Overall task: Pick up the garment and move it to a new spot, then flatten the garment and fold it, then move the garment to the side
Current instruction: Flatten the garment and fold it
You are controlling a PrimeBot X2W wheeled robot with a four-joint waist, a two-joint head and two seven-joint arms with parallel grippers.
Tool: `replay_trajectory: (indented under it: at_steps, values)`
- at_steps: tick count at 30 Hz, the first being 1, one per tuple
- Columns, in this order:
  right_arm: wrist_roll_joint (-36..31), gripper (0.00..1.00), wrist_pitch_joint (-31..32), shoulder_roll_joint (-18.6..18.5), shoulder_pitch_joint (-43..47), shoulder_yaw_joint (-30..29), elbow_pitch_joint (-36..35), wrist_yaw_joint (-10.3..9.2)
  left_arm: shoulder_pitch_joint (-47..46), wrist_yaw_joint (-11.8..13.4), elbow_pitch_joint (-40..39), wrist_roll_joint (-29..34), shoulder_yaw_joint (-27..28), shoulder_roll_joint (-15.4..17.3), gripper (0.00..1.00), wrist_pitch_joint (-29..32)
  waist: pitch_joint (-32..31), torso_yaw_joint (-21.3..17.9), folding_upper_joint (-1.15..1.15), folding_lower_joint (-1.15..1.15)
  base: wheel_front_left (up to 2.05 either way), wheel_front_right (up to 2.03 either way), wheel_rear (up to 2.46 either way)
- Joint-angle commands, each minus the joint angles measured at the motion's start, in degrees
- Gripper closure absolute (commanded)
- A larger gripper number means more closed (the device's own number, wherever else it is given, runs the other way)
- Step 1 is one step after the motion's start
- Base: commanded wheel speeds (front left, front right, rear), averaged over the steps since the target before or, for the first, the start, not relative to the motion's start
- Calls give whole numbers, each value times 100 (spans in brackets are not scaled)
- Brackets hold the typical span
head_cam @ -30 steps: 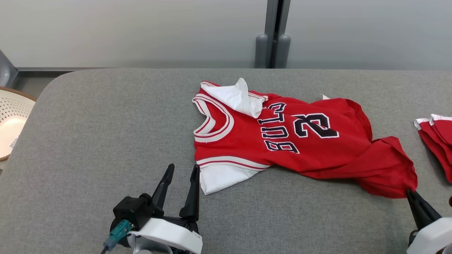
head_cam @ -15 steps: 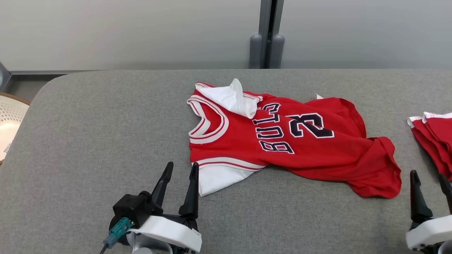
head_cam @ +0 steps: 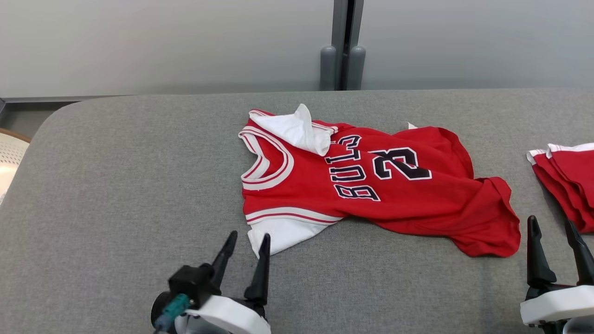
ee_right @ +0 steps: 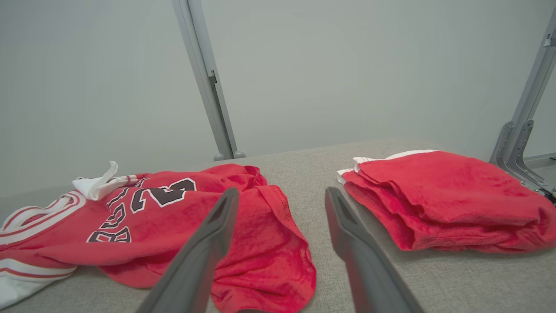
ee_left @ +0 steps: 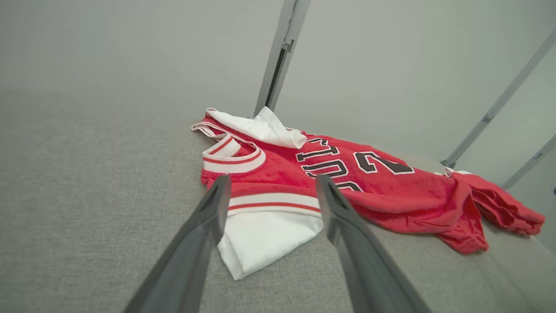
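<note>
Released by the right gripper (head_cam: 551,221), the jersey (head_cam: 371,190) is left rumpled on the table (head_cam: 116,185) — both pairs of jaws are spread wide, nothing held, left gripper (head_cam: 249,236) moving by the white sleeve (head_cam: 278,234) — soft, light cloth, probably best pinched at hem corners.

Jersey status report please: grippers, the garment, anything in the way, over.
Left gripper open, empty, near white sleeve. Right gripper open, empty, beside hem. Red jersey rumpled on grey table, unfolded. Folded red pile at right, apart; nothing blocking.
</note>
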Motion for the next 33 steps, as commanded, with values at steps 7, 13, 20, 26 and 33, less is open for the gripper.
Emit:
replay_trajectory:
  at_steps: [7,13,20,26,33]
  values:
    - [109,0,-53,-74,-140,70,36,-2,-695,112,1557,1074,-572,33,0,-7,213,-171,0,0,0,0,0]
    - [169,0,-63,-123,-250,79,92,-2,-1315,138,2759,1371,-811,32,0,53,364,-322,0,0,0,0,0]
    - [197,0,-77,-153,-312,51,163,-2,-1593,90,3324,1316,-878,34,0,32,419,-420,0,0,0,0,0]
    - [220,0,-100,-159,-354,19,242,-2,-1663,-46,3620,1245,-1106,32,59,32,418,-413,0,0,0,0,0]
    - [136,0,4,-166,-440,-39,457,-2,-1604,-205,3211,833,-1156,27,100,0,326,-271,0,0,0,0,0]
